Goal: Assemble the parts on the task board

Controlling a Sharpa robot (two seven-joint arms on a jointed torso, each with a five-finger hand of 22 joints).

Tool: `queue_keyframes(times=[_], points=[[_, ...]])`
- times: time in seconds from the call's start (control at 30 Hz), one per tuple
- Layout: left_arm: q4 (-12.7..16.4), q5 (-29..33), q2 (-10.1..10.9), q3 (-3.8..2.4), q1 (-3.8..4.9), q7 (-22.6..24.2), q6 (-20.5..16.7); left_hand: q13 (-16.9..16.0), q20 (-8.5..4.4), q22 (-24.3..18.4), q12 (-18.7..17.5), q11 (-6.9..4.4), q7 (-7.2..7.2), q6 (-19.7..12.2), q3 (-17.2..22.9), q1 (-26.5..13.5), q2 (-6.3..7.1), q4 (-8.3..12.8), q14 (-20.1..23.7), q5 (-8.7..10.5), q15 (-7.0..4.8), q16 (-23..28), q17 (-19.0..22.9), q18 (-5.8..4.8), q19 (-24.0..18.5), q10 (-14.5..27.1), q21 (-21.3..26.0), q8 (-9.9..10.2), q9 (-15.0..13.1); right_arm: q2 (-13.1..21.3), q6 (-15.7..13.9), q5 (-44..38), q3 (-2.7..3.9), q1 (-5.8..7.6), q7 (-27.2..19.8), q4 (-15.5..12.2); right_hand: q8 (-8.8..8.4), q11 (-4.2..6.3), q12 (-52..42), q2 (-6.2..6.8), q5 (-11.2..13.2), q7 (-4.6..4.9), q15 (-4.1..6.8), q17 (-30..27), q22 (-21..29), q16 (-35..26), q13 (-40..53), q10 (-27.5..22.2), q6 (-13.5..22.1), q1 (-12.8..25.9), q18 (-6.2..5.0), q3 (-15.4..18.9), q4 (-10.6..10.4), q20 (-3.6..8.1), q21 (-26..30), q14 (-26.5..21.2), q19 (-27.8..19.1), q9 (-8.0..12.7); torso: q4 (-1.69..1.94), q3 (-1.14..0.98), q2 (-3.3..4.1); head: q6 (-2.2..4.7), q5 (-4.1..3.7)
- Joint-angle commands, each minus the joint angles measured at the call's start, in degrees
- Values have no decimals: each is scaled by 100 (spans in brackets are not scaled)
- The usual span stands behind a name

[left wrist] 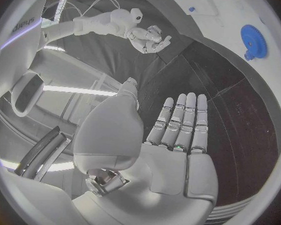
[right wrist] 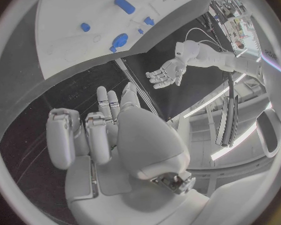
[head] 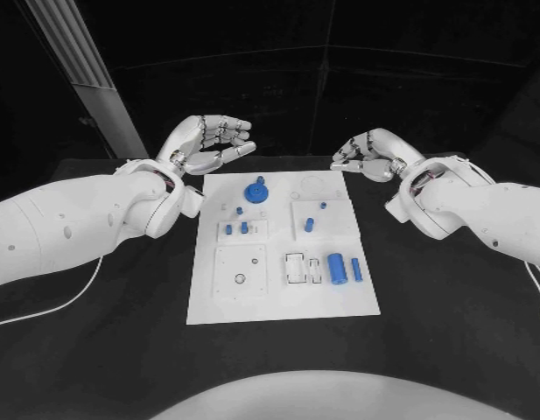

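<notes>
Two empty hands hover past the far end of the task board (head: 283, 297): the left hand (head: 210, 142) and right hand (head: 368, 153) with fingers loosely apart. Blue parts, including a gear (head: 258, 192), lie on it; small fittings are indistinct.

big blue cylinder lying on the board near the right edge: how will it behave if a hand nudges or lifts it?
The big blue cylinder lies on its side on the task board, so a sideways nudge would probably roll it. It looks smooth and rigid, perhaps slippery to pinch. Likely light, judging by its small plastic-like look.
</notes>
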State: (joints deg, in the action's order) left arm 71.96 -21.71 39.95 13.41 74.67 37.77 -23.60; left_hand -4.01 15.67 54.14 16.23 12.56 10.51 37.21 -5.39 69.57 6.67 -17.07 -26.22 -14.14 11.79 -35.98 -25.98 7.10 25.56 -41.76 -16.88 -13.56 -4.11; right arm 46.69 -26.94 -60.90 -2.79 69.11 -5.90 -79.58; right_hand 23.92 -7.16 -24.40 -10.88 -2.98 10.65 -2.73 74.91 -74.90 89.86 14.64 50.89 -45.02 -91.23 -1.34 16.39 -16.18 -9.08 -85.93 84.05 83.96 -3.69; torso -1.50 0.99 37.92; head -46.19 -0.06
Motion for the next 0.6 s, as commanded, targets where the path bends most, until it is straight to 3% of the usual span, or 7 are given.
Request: queue_keyframes(times=[0.03, 0.17, 0.27, 0.5, 0.6], points=[[61, 1207, 2, -2, -8, 1193, 282, -22, 75, -248, 105, 54, 494, -161, -38, -132, 60, -6, 289, 59, 80, 76, 185, -37, -246, 237, 340, -76, -5, -52, 19, -1426, 1, -8, 343, 59, -188, 30, 162, 123, 24, -42, 15, 1509, -1310, 14, -166, 23, 77, -28, 22, 6, 42, 44, -14, 595, 380, 14, 10, -7, 10, 18, -37], [107, 1304, 10, -2, -22, 1299, 346, -52, 97, -515, 334, 87, 514, -294, -10, -193, 33, -4, 550, 109, 125, 68, 407, -33, -335, 457, 635, -256, -29, -88, 251, -2076, -1, -45, 660, 80, -436, 33, 359, 230, 29, -151, 25, 1509, -1301, 14, -333, -36, 268, -46, 18, 24, 56, 58, 2, 595, 373, 13, 24, -3, 8, 19, -61], [146, 1339, 20, -2, -31, 1343, 376, -58, 101, -641, 453, 108, 533, -388, 6, -201, 14, -5, 689, 124, 152, 56, 524, -46, -357, 582, 766, -344, -32, -122, 500, -2510, -1, -74, 887, 92, -567, 53, 469, 294, 29, -202, 43, 1509, -1295, 14, -433, -62, 333, -32, 15, 36, 46, 70, 13, 595, 369, 9, 13, -6, 13, 43, -44], [202, 1362, 39, -2, -44, 1385, 410, -68, 100, -860, 662, 128, 552, -534, 31, -198, -22, -3, 785, 144, 172, -47, 685, -46, -345, 767, 920, -505, -39, -240, 793, -2923, -2, -139, 1084, 184, -683, 92, 581, 339, 29, -228, 103, 1509, -1284, 14, -557, -44, 289, -86, 9, 8, 63, 117, 34, 595, 359, -5, 7, -7, 8, 25, -40], [208, 1366, 44, -2, -47, 1388, 417, -66, 103, -909, 757, 135, 555, -565, 55, -146, -51, -2, 836, 153, 178, -101, 765, -51, -288, 881, 962, -605, -48, -306, 990, -3158, -2, -164, 1143, 217, -672, 134, 601, 368, 29, -182, 153, 1509, -1280, 14, -628, 97, 63, -121, 8, 5, 57, 171, 42, 595, 356, -29, 1, -10, 8, 7, -38]])
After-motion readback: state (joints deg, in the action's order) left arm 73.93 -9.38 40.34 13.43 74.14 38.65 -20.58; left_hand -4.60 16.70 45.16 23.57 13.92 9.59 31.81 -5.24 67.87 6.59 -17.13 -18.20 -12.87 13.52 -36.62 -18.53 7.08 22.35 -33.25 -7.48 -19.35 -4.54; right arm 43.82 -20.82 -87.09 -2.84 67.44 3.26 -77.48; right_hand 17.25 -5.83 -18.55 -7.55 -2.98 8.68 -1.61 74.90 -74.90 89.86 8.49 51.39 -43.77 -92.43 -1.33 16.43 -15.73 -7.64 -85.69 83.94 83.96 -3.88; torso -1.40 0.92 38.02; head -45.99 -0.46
